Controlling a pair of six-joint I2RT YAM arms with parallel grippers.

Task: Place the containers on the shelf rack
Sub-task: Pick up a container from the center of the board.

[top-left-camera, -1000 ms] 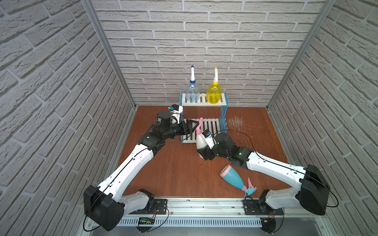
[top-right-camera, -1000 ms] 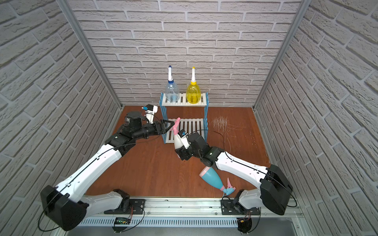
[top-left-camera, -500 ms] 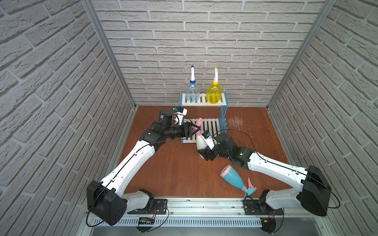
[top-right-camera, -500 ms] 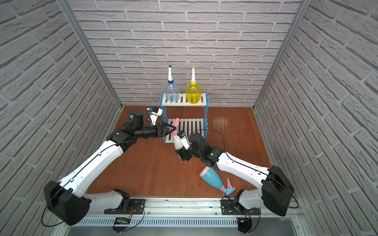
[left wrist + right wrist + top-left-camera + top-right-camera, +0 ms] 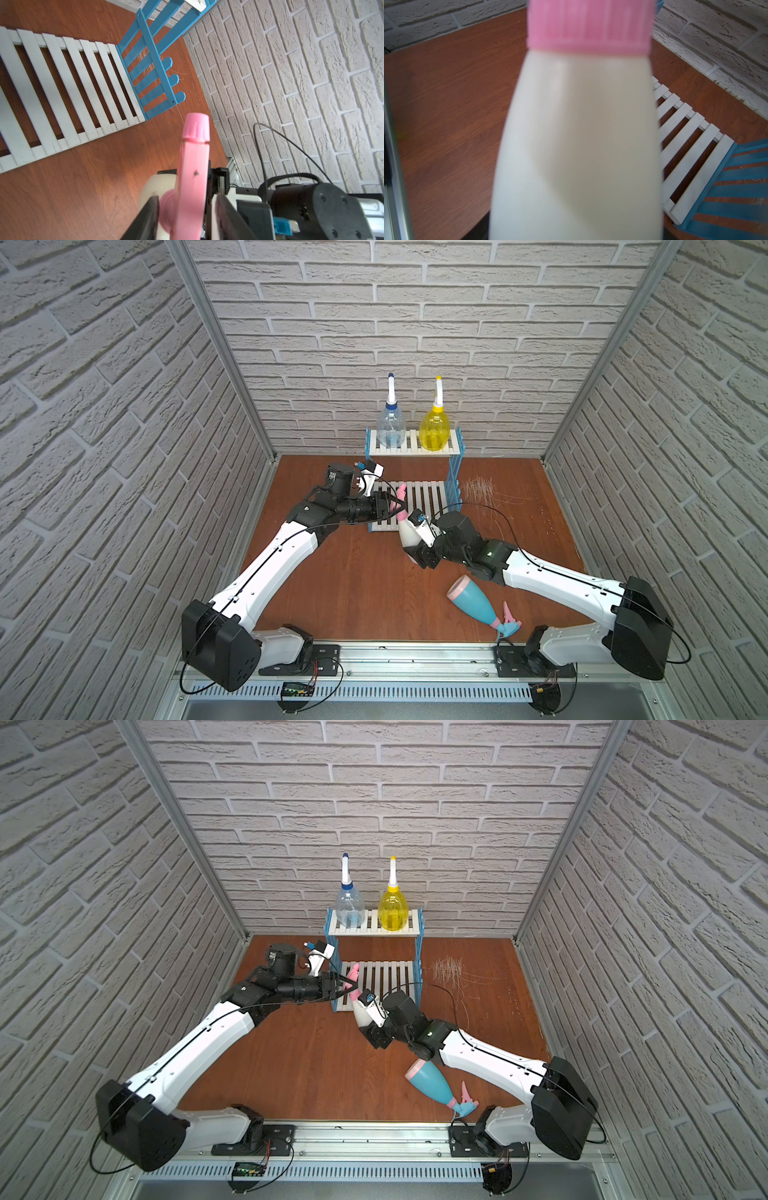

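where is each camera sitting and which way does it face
Top views: high above the front rail, looking down toward the brick wall; both arms show.
Left wrist: on the left arm, looking past the left gripper and the cream bottle's pink nozzle to the shelf rack; its fingers show.
Right wrist: on the right arm, close on the cream bottle's body; hardly any arm shows.
Shared: every view shows the cream bottle and shelf rack.

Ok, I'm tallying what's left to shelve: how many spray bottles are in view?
4. Clear bottle and yellow bottle stand atop the rack; cream bottle is held by the right gripper in front of it; light blue bottle lies on the table. None looks hidden.
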